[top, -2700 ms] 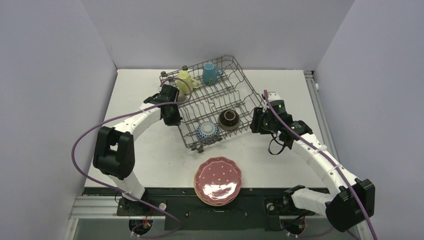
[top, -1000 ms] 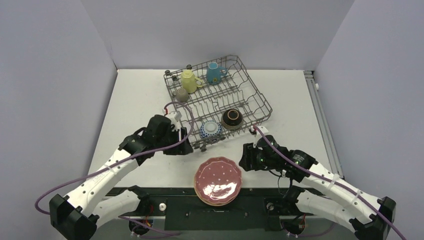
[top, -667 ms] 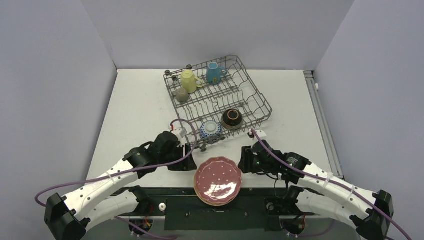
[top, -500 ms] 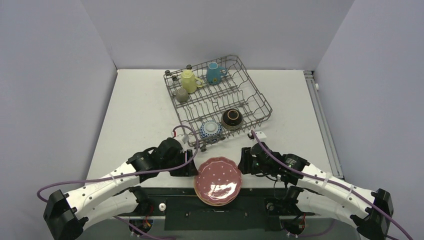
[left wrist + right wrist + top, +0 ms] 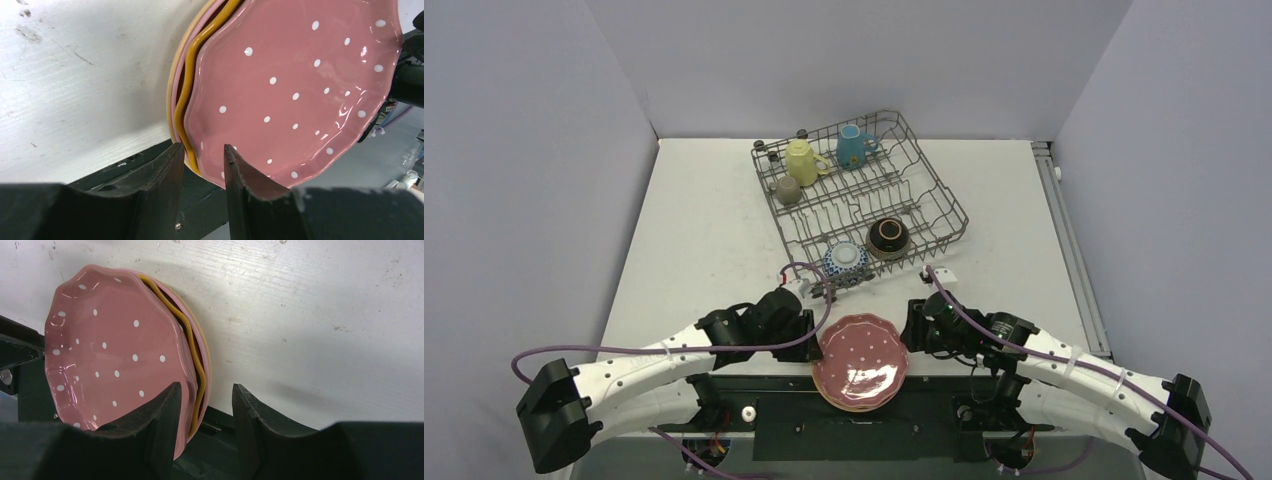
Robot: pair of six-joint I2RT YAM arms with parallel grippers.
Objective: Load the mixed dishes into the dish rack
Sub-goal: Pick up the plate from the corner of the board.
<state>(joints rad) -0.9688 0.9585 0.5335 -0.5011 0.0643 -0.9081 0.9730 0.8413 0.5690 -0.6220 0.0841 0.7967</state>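
Observation:
A stack of plates sits at the table's near edge, overhanging it. The pink white-dotted scalloped plate is on top, with an orange plate and a tan plate under it. My left gripper is open at the stack's left rim, its jaws either side of the plate edges. My right gripper is open at the stack's right rim. The grey wire dish rack stands at the back. It holds a pale-yellow mug, a light-blue mug, a small olive mug, a blue-white bowl and a dark-brown bowl.
The black frame of the arm mounts runs just below the plate stack. Grey walls close the table on the left, back and right. A rail runs along the table's right edge.
Both arms have drawn back from the rack's sides to the near edge. Each gripper has closed in on the plate stack, the left from the left, the right from the right.

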